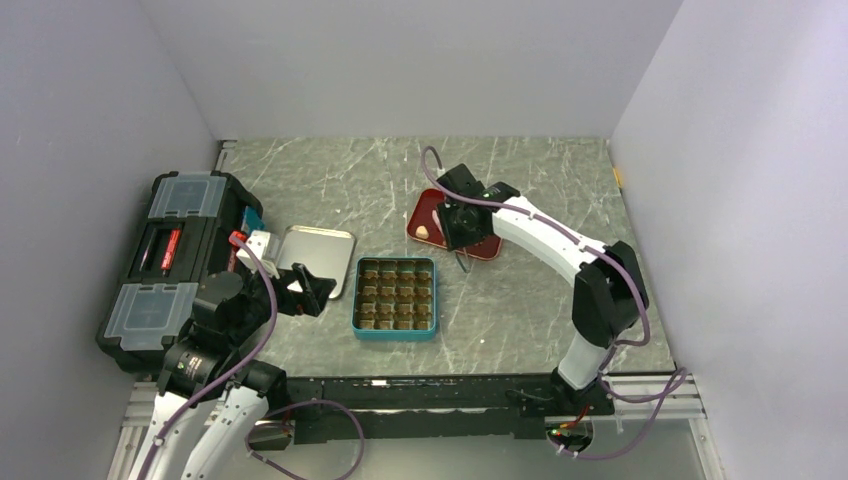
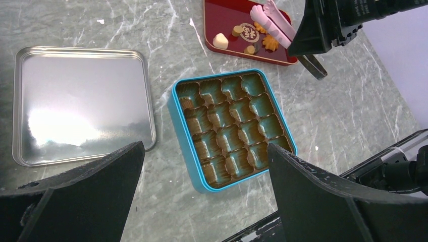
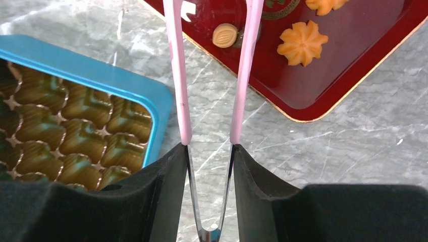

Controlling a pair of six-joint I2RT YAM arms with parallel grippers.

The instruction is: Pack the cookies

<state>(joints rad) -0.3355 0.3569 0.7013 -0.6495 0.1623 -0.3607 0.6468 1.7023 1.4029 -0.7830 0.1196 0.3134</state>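
The cookies lie on a red tray (image 3: pixel 323 96): an orange flower-shaped one (image 3: pixel 302 43), a second at the top edge (image 3: pixel 325 5), a small tan one (image 3: pixel 224 35), and a pale cream lump (image 2: pixel 220 40). My right gripper (image 3: pixel 209 148) is shut on pink-armed metal tongs (image 3: pixel 179 75). The tongs' arms stand apart and reach over the tray on either side of the tan piece; their tips are out of view. The teal tin (image 3: pixel 101 80) sits left of the tongs, and every brown compartment in view holds nothing. My left gripper (image 2: pixel 204 151) hangs open to the left of the tin.
The tin's silver lid (image 2: pixel 81 101) lies flat to the left of the tin (image 2: pixel 179 118). A black toolbox (image 1: pixel 170 260) stands at the table's left edge. The right arm (image 1: pixel 560 240) arches over the table's right half. White walls enclose three sides.
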